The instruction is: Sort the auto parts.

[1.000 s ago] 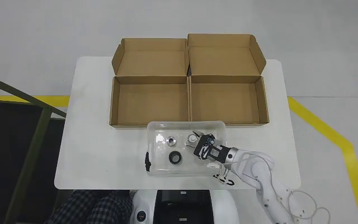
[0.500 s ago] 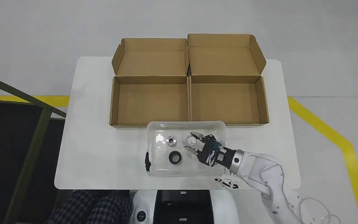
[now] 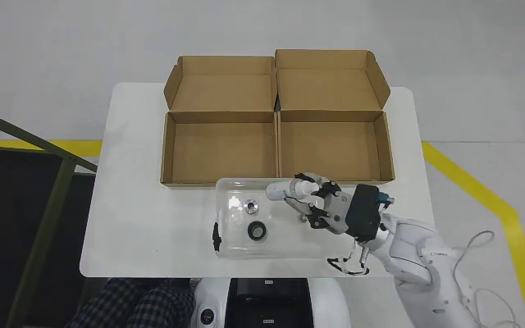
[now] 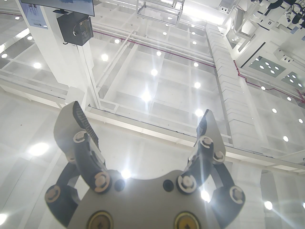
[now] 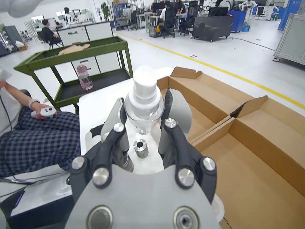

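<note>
While it clamps a white-capped part (image 5: 144, 91), right end effector (image 5: 143, 110) over the tray (image 3: 221, 242), metal sleeve (image 3: 248, 206) and black ring (image 3: 257, 232) inside the tray, left end effector (image 4: 141, 110) spread wide.

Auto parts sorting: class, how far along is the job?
Done: nothing; the cardboard boxes look empty. In hand: the right end effector grips a white part over the clear tray. Left: boxing it, plus the silver cylinder, black ring and small silver piece in the tray.
</note>
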{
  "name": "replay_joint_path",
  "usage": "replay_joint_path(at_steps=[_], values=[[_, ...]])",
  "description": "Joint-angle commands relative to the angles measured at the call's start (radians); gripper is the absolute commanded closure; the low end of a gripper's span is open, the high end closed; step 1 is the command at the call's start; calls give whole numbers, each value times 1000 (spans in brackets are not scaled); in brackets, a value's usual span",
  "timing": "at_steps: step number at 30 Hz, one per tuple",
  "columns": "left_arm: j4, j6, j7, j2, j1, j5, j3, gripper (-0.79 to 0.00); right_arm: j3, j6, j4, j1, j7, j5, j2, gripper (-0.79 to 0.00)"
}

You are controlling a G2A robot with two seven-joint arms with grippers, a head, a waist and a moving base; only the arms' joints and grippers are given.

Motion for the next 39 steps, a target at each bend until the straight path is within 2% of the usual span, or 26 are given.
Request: replay_joint_path(at_steps=[1, 9, 19, 30, 39], values=[[0, 0, 0, 0, 0, 0, 0, -785, 16, 1, 1, 2, -5, 65, 1, 0], [0, 0, 0, 0, 0, 0, 0, -785, 66, 4, 23, 26, 5, 306, 6, 0], [0, 0, 0, 0, 0, 0, 0, -785, 120, 31, 10, 21, 8, 386, 11, 0], [0, 0, 0, 0, 0, 0, 0, -785, 124, 35, 1, 18, 13, 358, 13, 0], [0, 0, 0, 0, 0, 0, 0, -785, 74, 121, 51, 59, -3, 180, 6, 0]])
